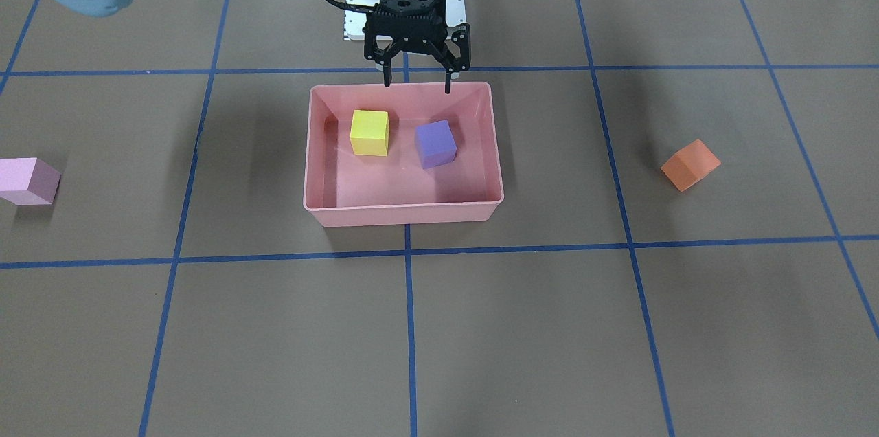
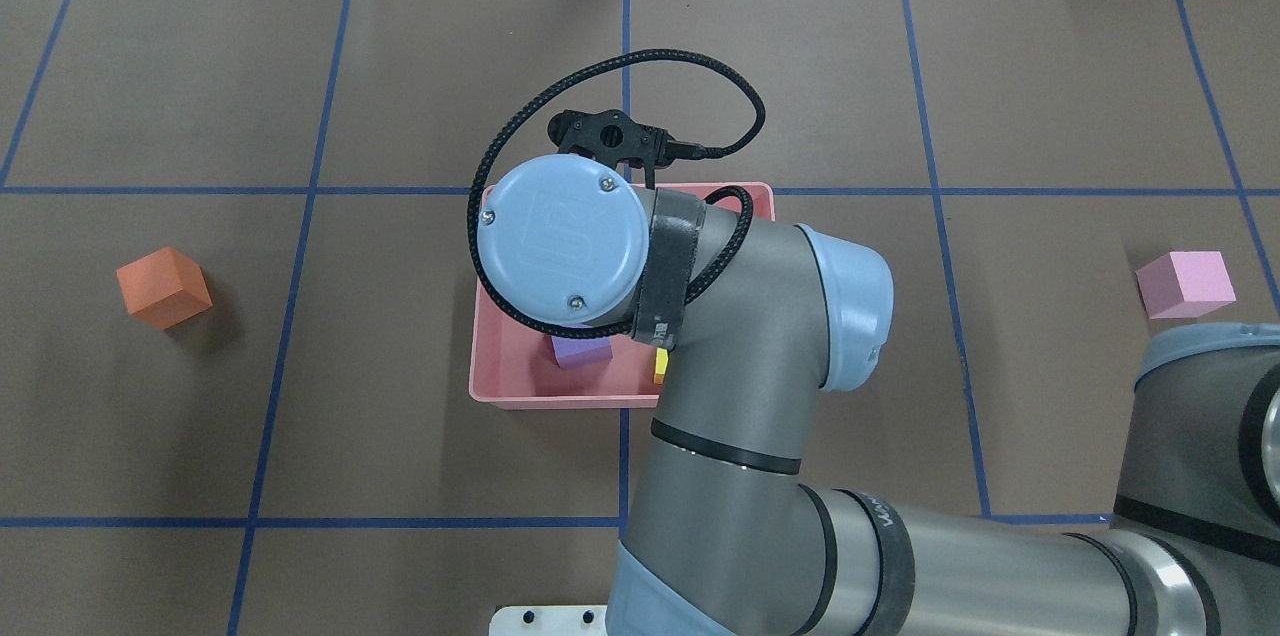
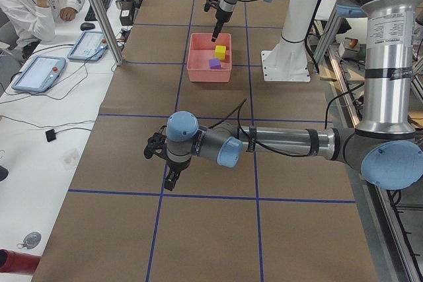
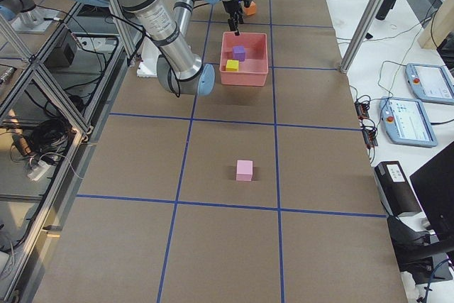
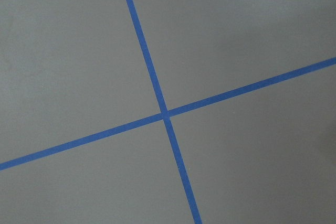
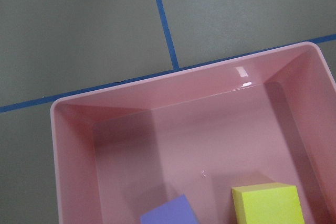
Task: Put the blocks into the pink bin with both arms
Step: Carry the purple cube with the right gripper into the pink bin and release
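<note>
The right gripper (image 1: 417, 86) hangs spread and empty above the pink bin (image 1: 405, 215), yellow cube (image 1: 369, 132) and purple cube (image 1: 435, 143) inside, orange cube (image 1: 690, 164) and light pink cube (image 1: 26, 181) lying well out either side, and the left gripper (image 3: 169, 179), also empty, its opening unreadable from here, hangs well away from the bin.

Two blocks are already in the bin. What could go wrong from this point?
1. The open right end effector appears well above the rim of the pink bin; a low sideways move might catch it and shift the bin.
2. The orange cube sits turned against the tape lines, so an unaligned grasp may push it away.
</note>
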### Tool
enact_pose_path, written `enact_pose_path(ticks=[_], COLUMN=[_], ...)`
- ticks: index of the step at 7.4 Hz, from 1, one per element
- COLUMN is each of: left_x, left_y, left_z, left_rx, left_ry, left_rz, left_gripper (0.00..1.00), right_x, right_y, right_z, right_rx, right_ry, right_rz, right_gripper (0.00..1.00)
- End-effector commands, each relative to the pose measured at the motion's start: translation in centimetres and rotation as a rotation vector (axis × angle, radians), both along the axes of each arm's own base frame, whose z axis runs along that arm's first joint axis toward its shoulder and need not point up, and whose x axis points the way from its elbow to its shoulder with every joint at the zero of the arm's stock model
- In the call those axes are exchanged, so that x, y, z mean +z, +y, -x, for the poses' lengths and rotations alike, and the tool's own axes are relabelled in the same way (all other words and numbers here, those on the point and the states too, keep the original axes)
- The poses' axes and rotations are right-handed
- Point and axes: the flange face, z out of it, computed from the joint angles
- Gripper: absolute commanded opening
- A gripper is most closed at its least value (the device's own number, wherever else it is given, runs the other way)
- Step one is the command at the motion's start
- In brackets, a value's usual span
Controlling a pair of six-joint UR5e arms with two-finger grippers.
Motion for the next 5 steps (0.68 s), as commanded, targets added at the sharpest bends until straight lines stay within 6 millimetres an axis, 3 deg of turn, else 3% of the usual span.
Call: enact_pose_path(ticks=[1,2,3,4,5], left_x=[-1.0,-1.6,-2.6,-3.6,-4.6], left_y=[-0.3,-0.2,-0.3,-0.3,-0.2], left_z=[-0.7,-1.3,-3.6,-7.1,-9.8], left_rx=[-0.065,-0.062,-0.085,-0.145,-0.215], left_ry=[0.057,0.114,0.167,0.201,0.234], left_rz=[0.045,0.041,0.12,0.209,0.277], left_gripper=[1.0,1.0,1.0,1.0,1.0], right_x=[0.3,2.2,5.0,8.2,10.7], right_y=[-4.5,-7.3,-9.9,-12.0,-13.9], right_z=[-5.6,-9.7,-14.6,-19.0,-22.3], right_rx=[-0.065,-0.102,-0.158,-0.221,-0.267], right_ry=[0.045,0.055,0.064,0.075,0.096], right_rz=[0.003,-0.005,-0.021,-0.032,-0.051], right_gripper=[1.0,1.0,1.0,1.0,1.0])
